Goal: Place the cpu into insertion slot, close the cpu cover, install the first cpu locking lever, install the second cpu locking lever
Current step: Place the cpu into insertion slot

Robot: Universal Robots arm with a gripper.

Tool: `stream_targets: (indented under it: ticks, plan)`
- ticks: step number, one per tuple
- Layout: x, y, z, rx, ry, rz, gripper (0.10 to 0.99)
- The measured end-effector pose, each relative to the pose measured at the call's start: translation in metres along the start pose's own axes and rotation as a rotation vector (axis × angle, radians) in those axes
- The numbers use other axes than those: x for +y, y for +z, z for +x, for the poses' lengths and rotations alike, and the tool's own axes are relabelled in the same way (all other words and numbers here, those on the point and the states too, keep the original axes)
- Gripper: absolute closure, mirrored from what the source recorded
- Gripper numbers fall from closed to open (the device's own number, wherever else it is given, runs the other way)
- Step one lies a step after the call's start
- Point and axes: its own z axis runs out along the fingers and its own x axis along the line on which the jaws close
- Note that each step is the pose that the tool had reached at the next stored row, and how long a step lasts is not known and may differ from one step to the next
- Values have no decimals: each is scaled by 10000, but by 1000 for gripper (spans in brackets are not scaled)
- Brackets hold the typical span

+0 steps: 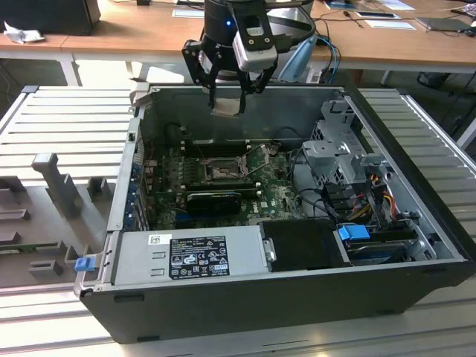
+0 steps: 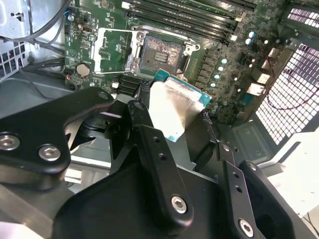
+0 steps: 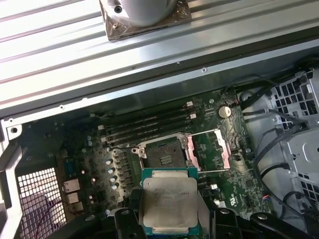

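My gripper (image 1: pixel 227 109) hangs over the board inside the open computer case (image 1: pixel 245 305), shut on the cpu (image 1: pixel 225 106). The cpu is a flat square chip with a silver-grey top and a green rim, and it shows in both wrist views (image 2: pixel 174 107) (image 3: pixel 168 201), pinched by its two edges between black fingers (image 2: pixel 144 124) (image 3: pixel 124 219). Below it on the green board the insertion slot (image 3: pixel 163 152) (image 2: pixel 162 54) (image 1: pixel 223 172) lies open and bare. The cpu cover (image 3: pixel 209 149) (image 2: pixel 114 50) is swung back, flat beside the slot. The cpu is well above the slot and not touching the board.
Memory slots (image 3: pixel 144 124) run along the far side of the socket. A long black card (image 1: pixel 216 197) lies in front of it. The power supply (image 1: pixel 193 253) fills the case's front, and a drive cage (image 1: pixel 335 149) with cables is on the exterior view's right. Grey fixtures (image 1: pixel 56 182) stand outside the case.
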Motion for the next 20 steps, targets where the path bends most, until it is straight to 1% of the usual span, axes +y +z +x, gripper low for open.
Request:
stream_targets:
  ticks: [5,20]
  plan:
    - [0,3,0,-24,265,-5,561]
    - [-1,9,0,-59,659,-13,561]
